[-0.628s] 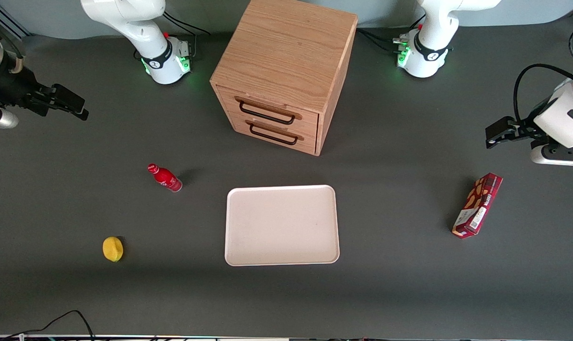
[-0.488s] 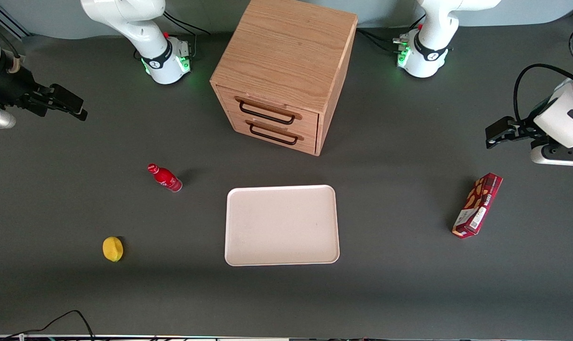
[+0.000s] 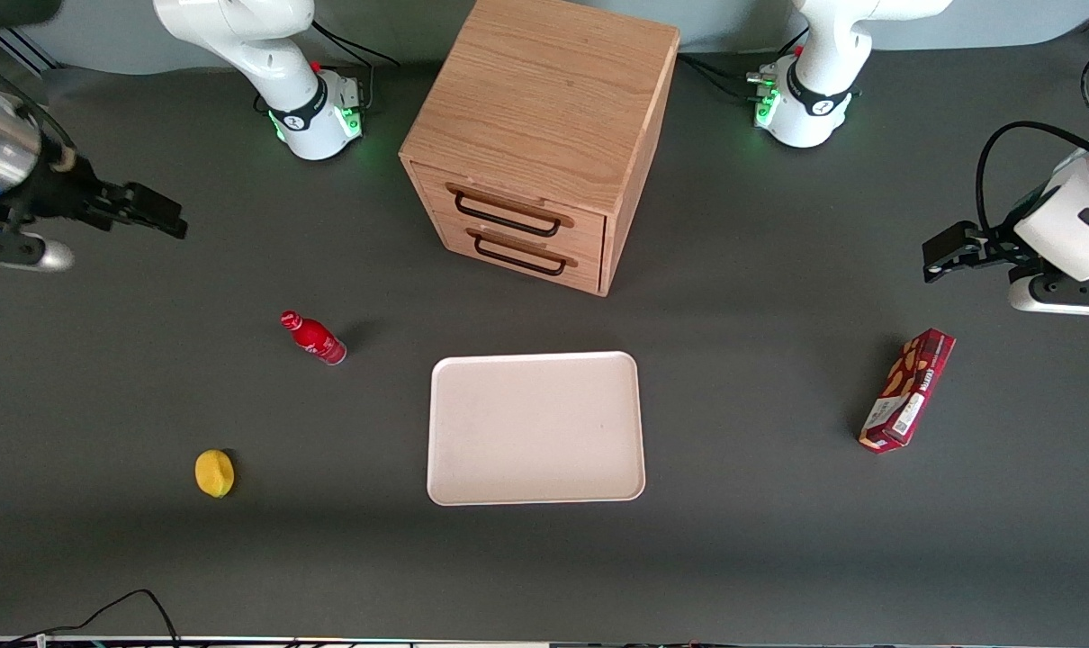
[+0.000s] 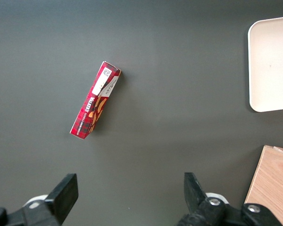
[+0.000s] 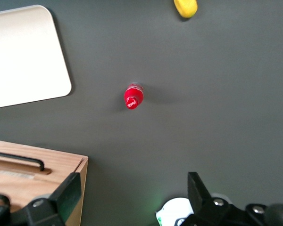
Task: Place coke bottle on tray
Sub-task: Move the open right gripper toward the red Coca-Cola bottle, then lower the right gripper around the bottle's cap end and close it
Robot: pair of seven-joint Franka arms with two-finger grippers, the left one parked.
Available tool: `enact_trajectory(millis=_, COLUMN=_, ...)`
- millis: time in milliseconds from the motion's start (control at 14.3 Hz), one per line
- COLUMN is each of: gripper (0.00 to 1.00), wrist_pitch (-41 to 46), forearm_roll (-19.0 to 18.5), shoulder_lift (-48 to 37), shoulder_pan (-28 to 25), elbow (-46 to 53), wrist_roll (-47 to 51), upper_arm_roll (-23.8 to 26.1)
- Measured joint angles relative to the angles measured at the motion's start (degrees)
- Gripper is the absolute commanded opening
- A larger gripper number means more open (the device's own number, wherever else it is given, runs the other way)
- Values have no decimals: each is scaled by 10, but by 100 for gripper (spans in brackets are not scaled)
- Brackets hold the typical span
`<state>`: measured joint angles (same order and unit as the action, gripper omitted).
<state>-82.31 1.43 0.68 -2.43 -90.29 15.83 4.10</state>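
Observation:
The coke bottle (image 3: 313,337) is small, glossy red with a red cap. It stands upright on the dark table beside the tray (image 3: 535,427), toward the working arm's end. The tray is pale cream-pink, flat and bare. My right gripper (image 3: 171,225) hangs above the table at the working arm's end, farther from the front camera than the bottle and well apart from it. In the right wrist view the gripper (image 5: 132,197) is open and empty. There the bottle (image 5: 133,96) shows cap-up, with the tray's corner (image 5: 23,54) beside it.
A wooden cabinet with two drawers (image 3: 540,135) stands farther from the front camera than the tray. A yellow lemon (image 3: 214,473) lies nearer the camera than the bottle. A dark red snack box (image 3: 907,390) lies toward the parked arm's end. The working arm's base (image 3: 315,112) is out of the front camera's view.
My right gripper has come down a little. The bottle, tray and other things have not moved.

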Motion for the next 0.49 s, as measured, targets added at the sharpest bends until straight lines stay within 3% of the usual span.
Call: enact_trajectory(millis=488, gripper=100, wrist_pitch=-343, forearm_roll=0, shoulder_lift=9, shoulder_pan=-2, elbow=-297, wrist_roll=0, upper_arm_roll=4)
